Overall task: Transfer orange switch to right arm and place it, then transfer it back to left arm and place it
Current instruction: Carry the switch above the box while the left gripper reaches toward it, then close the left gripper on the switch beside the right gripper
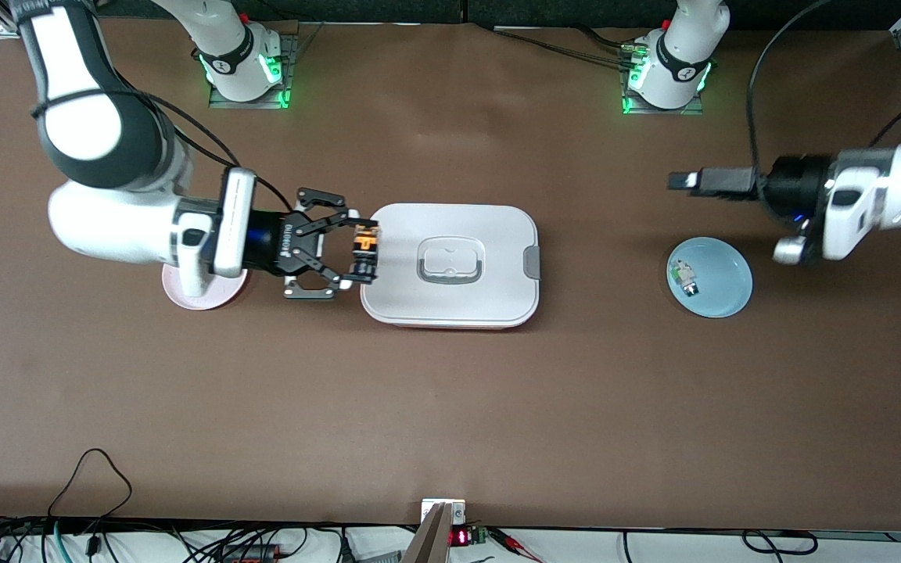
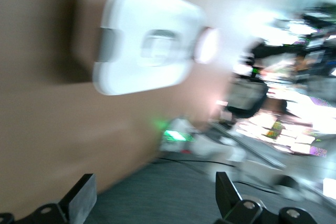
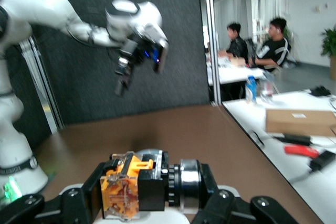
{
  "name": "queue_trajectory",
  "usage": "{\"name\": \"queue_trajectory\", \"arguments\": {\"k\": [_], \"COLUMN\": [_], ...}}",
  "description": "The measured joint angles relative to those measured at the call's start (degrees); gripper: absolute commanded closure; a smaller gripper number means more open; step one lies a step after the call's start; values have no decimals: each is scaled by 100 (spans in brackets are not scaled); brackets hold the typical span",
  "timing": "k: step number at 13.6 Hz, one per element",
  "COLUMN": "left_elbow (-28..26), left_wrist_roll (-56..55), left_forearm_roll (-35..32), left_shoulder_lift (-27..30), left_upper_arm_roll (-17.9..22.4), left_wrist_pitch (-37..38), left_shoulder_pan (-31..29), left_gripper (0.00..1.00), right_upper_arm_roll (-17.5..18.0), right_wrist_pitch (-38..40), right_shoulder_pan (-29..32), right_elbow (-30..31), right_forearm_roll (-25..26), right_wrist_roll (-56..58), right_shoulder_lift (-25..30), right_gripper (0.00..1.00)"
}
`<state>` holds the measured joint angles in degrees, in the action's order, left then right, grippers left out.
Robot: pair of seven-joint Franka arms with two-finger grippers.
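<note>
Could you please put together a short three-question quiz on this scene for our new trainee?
1. True or false: the right hand holds the orange switch at the edge of the box nearest the right arm's end.
2. What lies on the blue plate? A) a green-and-white component B) the orange switch C) a pen
3. Fill in: the left hand is up in the air with its fingers ____.

Key
1. True.
2. A: the green-and-white component.
3. Open; it grips nothing.
</note>
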<state>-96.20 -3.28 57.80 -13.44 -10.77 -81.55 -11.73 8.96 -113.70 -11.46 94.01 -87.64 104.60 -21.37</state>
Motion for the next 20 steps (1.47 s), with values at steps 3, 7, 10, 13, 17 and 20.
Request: {"name": "queue_trajectory", "arguments": {"k": [3, 7, 10, 13, 17, 20], "left_elbow": [14, 65, 88, 176, 240, 241], "left_wrist_roll": [0, 18, 224, 296, 296, 305], "left_forearm_roll": [1241, 2281, 2450, 2460, 2463, 2463], "left_shoulder_lift": [-455, -486, -487, -497, -499, -510], "left_upper_arm_roll": [-139, -198, -221, -207, -197, -198], "left_wrist_pitch": [-581, -2299, -3385, -3486, -3488, -3633], "left_shoulder_pan": [190, 1126, 1879, 2001, 2064, 2224], "left_gripper": [0, 0, 0, 0, 0, 0], "right_upper_arm_roll": [6, 7, 8, 7, 6, 6], "right_wrist_pitch": [28, -316, -721, -779, -780, -780], "right_shoulder_pan": [-371, -830, -1109, -1196, -1200, -1203], "right_elbow": [-36, -372, -595, -697, -712, -712], "right_forearm_roll": [-509, -928, -1145, -1168, -1168, -1168], "right_wrist_roll": [148, 169, 168, 168, 168, 168], "right_shoulder_lift": [-194, -408, -536, -660, -681, -682], "right_gripper": [72, 72, 72, 72, 72, 72]}}
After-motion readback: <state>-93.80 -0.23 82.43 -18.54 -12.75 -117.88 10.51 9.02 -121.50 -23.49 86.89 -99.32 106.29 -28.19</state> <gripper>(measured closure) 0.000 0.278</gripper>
